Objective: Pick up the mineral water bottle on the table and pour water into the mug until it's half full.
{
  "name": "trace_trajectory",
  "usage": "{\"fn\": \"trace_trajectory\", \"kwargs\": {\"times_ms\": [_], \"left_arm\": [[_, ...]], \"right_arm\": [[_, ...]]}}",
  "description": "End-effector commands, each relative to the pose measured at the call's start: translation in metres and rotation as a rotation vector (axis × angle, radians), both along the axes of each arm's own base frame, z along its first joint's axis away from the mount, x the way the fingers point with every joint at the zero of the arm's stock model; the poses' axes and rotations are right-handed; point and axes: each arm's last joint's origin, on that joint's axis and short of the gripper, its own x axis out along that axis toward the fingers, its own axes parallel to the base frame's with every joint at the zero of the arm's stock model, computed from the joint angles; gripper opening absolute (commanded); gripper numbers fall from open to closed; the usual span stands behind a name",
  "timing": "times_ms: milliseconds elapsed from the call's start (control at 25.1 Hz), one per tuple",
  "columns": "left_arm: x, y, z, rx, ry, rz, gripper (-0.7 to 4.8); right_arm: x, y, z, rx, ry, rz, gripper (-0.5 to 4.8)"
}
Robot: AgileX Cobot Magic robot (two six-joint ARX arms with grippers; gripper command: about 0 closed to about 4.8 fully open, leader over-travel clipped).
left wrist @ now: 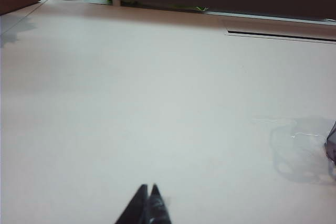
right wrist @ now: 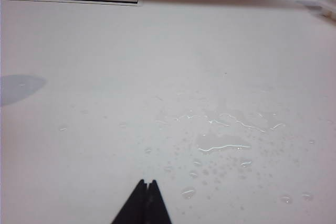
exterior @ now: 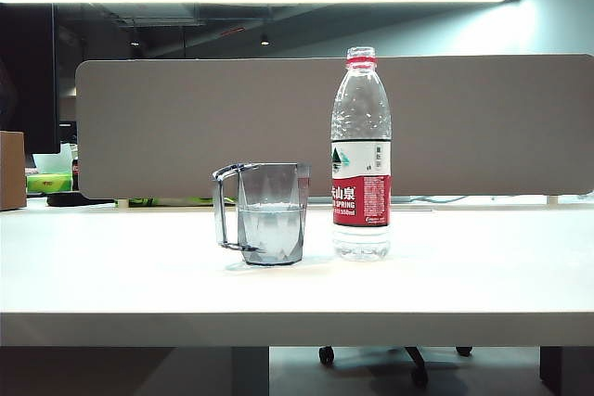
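At frame edge mug [left wrist: 332, 148] cropped (both end effectors [left wrist: 148, 190] [right wrist: 146, 184] closed)

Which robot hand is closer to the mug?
Probably left. The shut left gripper sees the mug at its view's edge; the shut right gripper sees only spilled water.

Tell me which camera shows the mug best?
The exterior view: the whole mug stands beside the bottle, water inside. The left wrist view catches only a sliver of it at the picture's edge; the right wrist view shows none.

left pincer [left wrist: 148, 199] closed, right pincer [right wrist: 146, 195] closed
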Motion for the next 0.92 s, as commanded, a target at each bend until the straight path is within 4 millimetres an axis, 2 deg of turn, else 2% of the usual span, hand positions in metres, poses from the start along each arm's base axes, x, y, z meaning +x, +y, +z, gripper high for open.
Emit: {"fn": "trace_trajectory", "kwargs": {"times_ms": [40,318,517,637,915], "left_arm": [[0.0,0.0,0.002,0.002,-0.015,0.001,-0.05],[-0.005,0.001,0.001,0.078,-0.078,0.021,-0.05],[-0.005,-0.002,-0.011,0.018,-0.167,-0.057,-0.05],[-0.004,-0.003,-0.02,0.002,-0.122,-0.112,-0.05],[-0.005,-0.003,-0.028,-0.007,-0.034,-0.112,-0.05]], "right_arm": [[0.0,0.0,0.0,0.004,-0.011,0.001,-0.03],[0.0,0.0,0.0,0.004,-0.012,0.001,-0.03],[0.0,0.0,0.0,0.004,-0.013,0.002,-0.03],[0.0,0.0,0.0,0.003,-0.009,-0.001,-0.03],[0.0,0.0,0.001,0.003,-0.013,-0.001,-0.03]]}}
